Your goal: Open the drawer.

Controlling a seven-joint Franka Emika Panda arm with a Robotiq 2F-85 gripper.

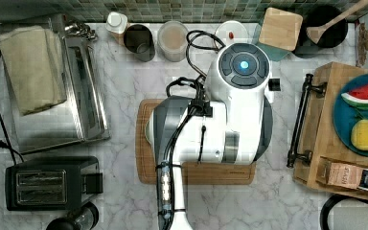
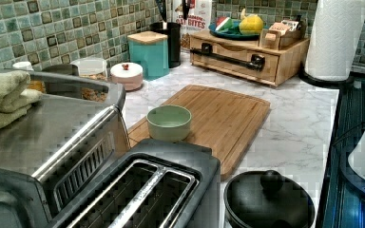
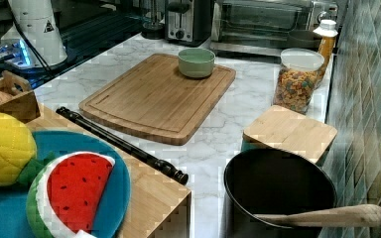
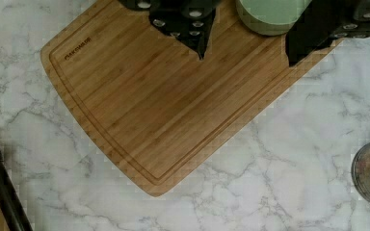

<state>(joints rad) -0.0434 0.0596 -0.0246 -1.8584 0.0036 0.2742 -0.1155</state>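
The drawer (image 2: 240, 61) is a light wooden front in a low box at the top view's right, and it looks closed. Its long black bar handle (image 1: 299, 123) runs along that front, seen too as the handle (image 2: 228, 56), the handle (image 3: 124, 144) and the handle (image 4: 0, 190). My gripper (image 4: 246, 57) is open, with its dark fingers (image 4: 197, 29) hanging above the bamboo cutting board (image 4: 164, 101) and nothing held between them. The handle lies well off to one side of the fingers, apart from them. In the top view the white arm (image 1: 220, 120) stands over the board.
A green bowl (image 2: 169, 122) sits on the cutting board (image 3: 154, 96). On the drawer box are a blue plate (image 1: 342, 122) of toy fruit and tea packets (image 1: 352, 176). A teal canister (image 2: 148, 52), black pot (image 3: 278, 193), cereal jar (image 3: 297, 79), toaster (image 1: 50, 183) and paper towel roll (image 2: 335, 35) stand around.
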